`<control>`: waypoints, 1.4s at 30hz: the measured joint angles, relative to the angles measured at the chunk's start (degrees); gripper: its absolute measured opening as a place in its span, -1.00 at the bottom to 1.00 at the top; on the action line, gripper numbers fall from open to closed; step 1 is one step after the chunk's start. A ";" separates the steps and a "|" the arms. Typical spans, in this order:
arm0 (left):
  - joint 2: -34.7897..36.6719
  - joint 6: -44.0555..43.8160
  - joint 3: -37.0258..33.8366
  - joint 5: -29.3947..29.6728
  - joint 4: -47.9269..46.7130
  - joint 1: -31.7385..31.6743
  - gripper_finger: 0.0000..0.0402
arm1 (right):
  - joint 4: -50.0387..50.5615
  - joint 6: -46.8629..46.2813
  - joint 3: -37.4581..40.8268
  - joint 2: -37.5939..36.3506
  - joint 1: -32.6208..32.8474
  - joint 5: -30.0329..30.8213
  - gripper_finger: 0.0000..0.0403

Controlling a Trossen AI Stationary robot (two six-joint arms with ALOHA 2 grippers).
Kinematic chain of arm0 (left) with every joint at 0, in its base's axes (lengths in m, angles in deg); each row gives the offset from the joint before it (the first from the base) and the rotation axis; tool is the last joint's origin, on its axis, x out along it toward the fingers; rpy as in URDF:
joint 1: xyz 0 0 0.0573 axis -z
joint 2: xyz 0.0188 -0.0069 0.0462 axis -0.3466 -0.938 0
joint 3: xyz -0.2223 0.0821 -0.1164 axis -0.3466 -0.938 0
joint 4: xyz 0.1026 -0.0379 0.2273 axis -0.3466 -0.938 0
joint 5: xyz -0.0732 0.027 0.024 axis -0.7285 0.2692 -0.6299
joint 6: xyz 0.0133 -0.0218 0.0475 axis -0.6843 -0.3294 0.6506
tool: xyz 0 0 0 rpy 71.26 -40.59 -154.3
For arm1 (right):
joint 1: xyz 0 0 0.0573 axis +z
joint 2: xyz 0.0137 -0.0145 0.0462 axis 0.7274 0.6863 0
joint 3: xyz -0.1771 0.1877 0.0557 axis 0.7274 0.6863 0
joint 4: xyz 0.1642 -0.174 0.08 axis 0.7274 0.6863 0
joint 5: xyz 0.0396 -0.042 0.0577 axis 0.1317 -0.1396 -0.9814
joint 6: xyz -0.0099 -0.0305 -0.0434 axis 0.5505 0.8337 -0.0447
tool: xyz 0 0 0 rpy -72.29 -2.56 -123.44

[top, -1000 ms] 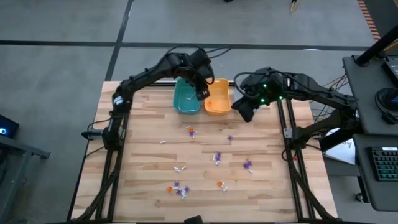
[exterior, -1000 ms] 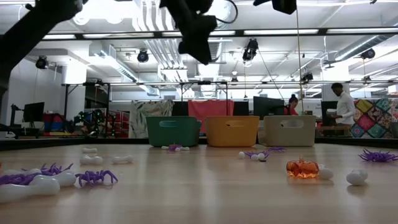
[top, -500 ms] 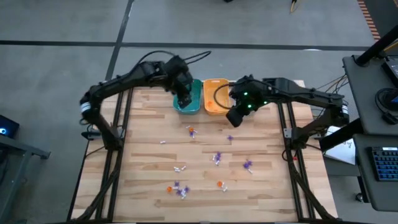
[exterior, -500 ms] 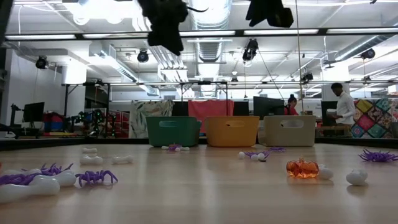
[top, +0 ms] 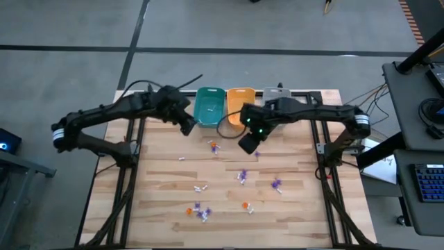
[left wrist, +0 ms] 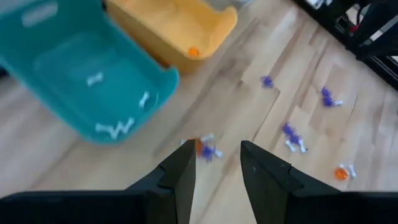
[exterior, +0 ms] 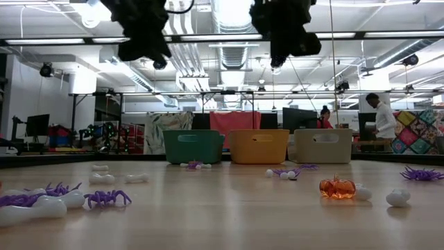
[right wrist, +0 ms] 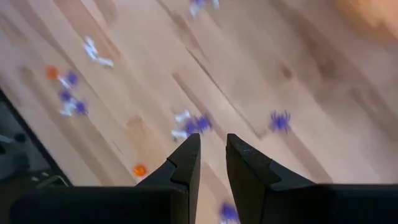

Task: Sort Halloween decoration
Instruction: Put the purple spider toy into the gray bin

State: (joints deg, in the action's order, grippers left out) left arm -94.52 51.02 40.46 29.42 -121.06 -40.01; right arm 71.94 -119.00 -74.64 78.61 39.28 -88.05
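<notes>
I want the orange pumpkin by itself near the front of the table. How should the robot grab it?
Grip the orange pumpkin around its round middle, coming straight down. It sits low on the table, a white bone close beside it, so level approaches look crowded. Right hand is nearer.

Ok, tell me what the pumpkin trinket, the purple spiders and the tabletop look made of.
Pumpkin: probably translucent glossy plastic; light glows through the orange.
Purple spiders: likely soft matte plastic or rubber, with thin bent legs.
Tabletop: wood, pale butcher-block strips with visible grain and a smooth finish.
</notes>
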 joint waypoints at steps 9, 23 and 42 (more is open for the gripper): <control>6.07 -7.44 -9.20 0.06 0.40 3.01 -0.46 | 7.69 -0.64 0.25 7.94 2.35 0.25 -0.67; 5.47 -8.38 -10.30 0.34 3.91 5.05 -0.46 | 8.51 -0.27 2.12 17.68 2.26 8.30 -0.48; 4.68 -7.24 -10.30 1.77 4.50 5.01 -0.46 | 7.51 8.84 2.07 29.73 2.00 10.00 0.02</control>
State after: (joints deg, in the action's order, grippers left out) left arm -89.84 43.79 30.16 31.19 -116.57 -35.00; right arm 79.46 -110.16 -72.57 108.34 41.28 -78.05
